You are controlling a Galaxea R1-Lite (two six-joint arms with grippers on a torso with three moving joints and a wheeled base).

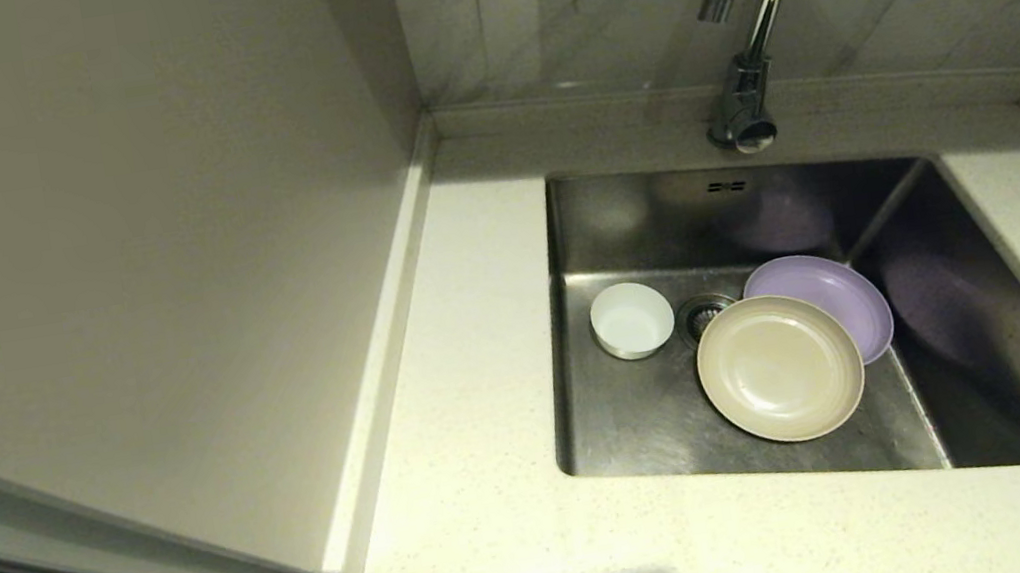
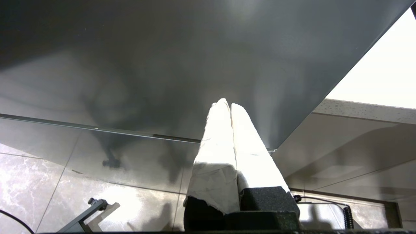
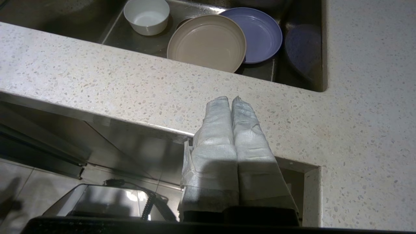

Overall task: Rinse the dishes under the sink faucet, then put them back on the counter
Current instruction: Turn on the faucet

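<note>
All three dishes lie on the floor of the steel sink. The small white bowl stands left of the drain strainer. A beige plate overlaps the lilac plate behind it. The chrome faucet rises behind the basin, its spout near the sink's back edge. In the right wrist view the bowl, beige plate and lilac plate show past the counter. My right gripper is shut and empty, low before the counter's front edge. My left gripper is shut, down beside a dark cabinet face.
The speckled counter wraps the sink on the left, front and right, with a raised rim at the back. A tall plain panel stands at the left. Neither arm shows in the head view.
</note>
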